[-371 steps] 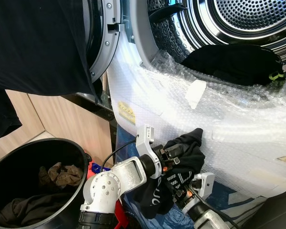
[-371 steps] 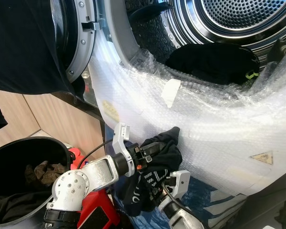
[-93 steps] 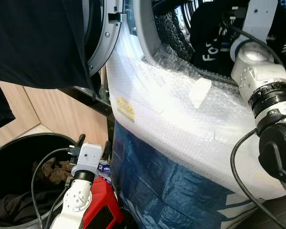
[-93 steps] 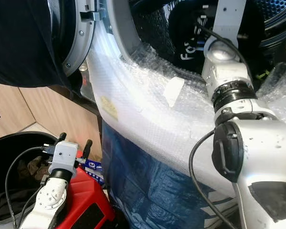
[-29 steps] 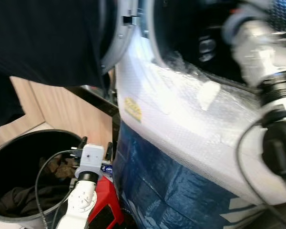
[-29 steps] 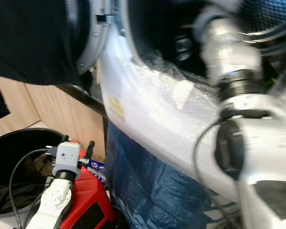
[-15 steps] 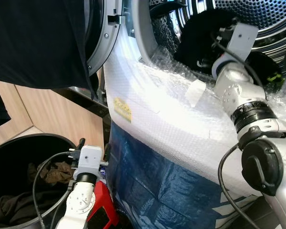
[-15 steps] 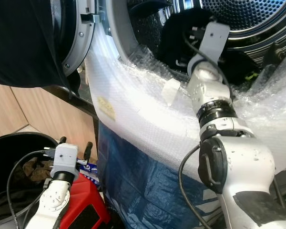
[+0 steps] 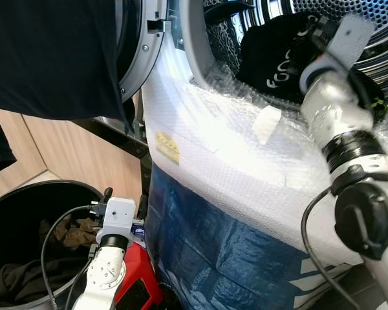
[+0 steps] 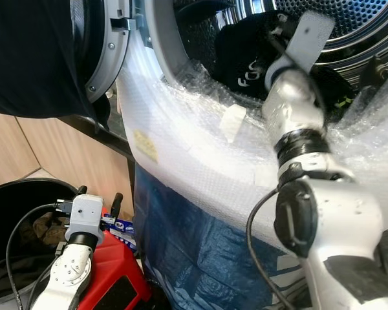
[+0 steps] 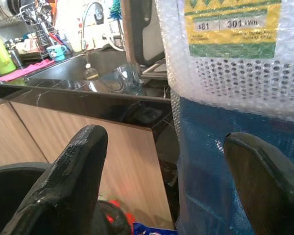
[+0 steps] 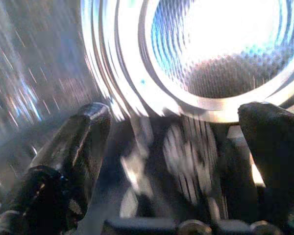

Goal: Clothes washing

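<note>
Reaching into the drum (image 12: 206, 44), right gripper (image 12: 176, 142) gapes (left gripper (image 11: 161, 161) likewise, low).

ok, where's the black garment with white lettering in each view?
Left eye view: black garment with white lettering lies inside the drum mouth, upper right, beside the right arm.
Right eye view: same garment, upper centre.
Left wrist view: not in it.
Right wrist view: too blurred to tell.
Shared landmark: white tape patch on the bubble wrap, just below the garment.
</note>
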`<state>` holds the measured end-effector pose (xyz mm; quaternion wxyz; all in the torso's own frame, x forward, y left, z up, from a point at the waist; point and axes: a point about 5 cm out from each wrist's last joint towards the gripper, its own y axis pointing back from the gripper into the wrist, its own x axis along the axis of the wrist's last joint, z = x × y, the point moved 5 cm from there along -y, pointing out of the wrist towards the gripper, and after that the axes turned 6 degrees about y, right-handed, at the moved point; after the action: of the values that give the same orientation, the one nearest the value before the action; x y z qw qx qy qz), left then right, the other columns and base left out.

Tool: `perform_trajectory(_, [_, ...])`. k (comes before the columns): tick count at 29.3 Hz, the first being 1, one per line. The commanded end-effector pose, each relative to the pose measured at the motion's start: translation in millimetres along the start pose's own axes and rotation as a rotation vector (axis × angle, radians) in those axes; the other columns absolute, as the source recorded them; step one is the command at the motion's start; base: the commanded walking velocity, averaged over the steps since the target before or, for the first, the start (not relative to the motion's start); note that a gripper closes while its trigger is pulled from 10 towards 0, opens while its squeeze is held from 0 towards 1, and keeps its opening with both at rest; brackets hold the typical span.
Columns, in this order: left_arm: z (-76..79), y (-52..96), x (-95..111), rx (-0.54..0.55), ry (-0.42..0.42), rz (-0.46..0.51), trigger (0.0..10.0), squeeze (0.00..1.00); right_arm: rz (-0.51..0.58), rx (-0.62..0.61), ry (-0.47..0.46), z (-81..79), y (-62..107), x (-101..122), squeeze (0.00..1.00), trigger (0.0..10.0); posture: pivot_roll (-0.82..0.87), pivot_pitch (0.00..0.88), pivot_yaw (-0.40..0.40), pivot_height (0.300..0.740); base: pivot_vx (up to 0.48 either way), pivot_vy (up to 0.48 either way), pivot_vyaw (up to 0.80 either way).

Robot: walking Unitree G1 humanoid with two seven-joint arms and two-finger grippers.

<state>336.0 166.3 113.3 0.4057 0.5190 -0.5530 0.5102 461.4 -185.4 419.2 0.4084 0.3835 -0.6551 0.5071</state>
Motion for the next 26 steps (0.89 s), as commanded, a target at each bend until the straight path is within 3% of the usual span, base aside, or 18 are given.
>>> perform_trajectory(1, [0.6, -2.8, 6, -0.004, 0.005, 0.017, 10.0, 0.0, 0.075, -0.01, -0.015, 3.0, -1.0, 25, 1.0, 10.0, 0.05, 0.048, -0.075, 0.74, 0.0, 0.0, 0.0])
perform_trajectory(6, [-0.5, -4.6, 6, 0.0, 0.005, 0.018, 10.0, 0.0, 0.193, 0.02, -0.029, -0.7, 3.7, 50, 1.0, 10.0, 0.05, 0.04, -0.07, 0.74, 0.0, 0.0, 0.0])
perform_trajectory(7, [0.4, -5.2, 6, -0.003, 0.004, 0.016, 10.0, 0.0, 0.263, 0.081, -0.032, -7.0, 9.7, 57, 0.64, 10.0, 0.05, 0.035, -0.071, 0.74, 0.0, 0.0, 0.0])
perform_trajectory(8, [0.4, -5.5, 6, -0.004, 0.004, 0.016, 10.0, 0.0, 0.295, 0.119, -0.041, -10.8, 14.0, 60, 0.0, 10.0, 0.06, 0.037, -0.072, 0.74, 0.0, 0.0, 0.0])
perform_trajectory(10, [-2.8, -5.8, 6, 0.0, 0.0, 0.016, 10.0, 0.0, 0.349, 0.291, -0.105, -26.0, 33.1, 57, 0.0, 10.0, 0.06, 0.037, -0.066, 0.74, 0.0, 0.0, 0.0])
perform_trajectory(11, [-2.8, -5.8, 6, 0.0, 0.0, 0.016, 10.0, 0.0, 0.349, 0.291, -0.105, -26.0, 33.1, 57, 0.0, 10.0, 0.06, 0.037, -0.066, 0.74, 0.0, 0.0, 0.0])
perform_trajectory(13, [-4.6, -5.4, 4, 0.004, -0.005, 0.012, 10.0, 0.0, 0.414, 0.4, -0.17, -32.8, 53.5, 59, 0.0, 10.0, 0.05, 0.039, -0.064, 0.74, 0.0, 0.0, 0.0])
perform_trajectory(16, [-4.3, -5.7, 5, 0.007, -0.003, 0.013, 10.0, 0.0, 0.447, 0.482, -0.262, -35.7, 70.5, 61, 0.0, 10.0, 0.05, 0.034, -0.066, 0.74, 0.0, 0.0, 0.0])
perform_trajectory(22, [-7.0, -6.6, 4, 0.015, -0.012, 0.011, 10.0, 0.0, 0.451, 0.82, -0.519, -63.2, 134.7, 58, 0.0, 10.0, 0.05, 0.041, -0.07, 0.74, 0.0, 0.0, 0.0])
perform_trajectory(23, [-9.9, -6.7, 5, 0.022, -0.012, 0.015, 10.0, 0.0, 0.452, 0.963, -0.551, -75.0, 164.7, 56, 0.0, 10.0, 0.06, 0.049, -0.076, 0.74, 0.0, 0.0, 0.0])
perform_trajectory(24, [-11.9, -6.8, 6, 0.028, -0.013, 0.018, 10.0, 0.0, 0.441, 1.028, -0.569, -80.1, 178.2, 52, 0.0, 10.0, 0.06, 0.049, -0.076, 0.74, 0.0, 0.0, 0.0])
perform_trajectory(26, [-14.1, -6.8, 7, 0.035, -0.012, 0.02, 10.0, 0.0, 0.421, 1.08, -0.578, -84.9, 187.9, 48, 0.0, 10.0, 0.06, 0.052, -0.078, 0.74, 0.0, 0.0, 0.0])
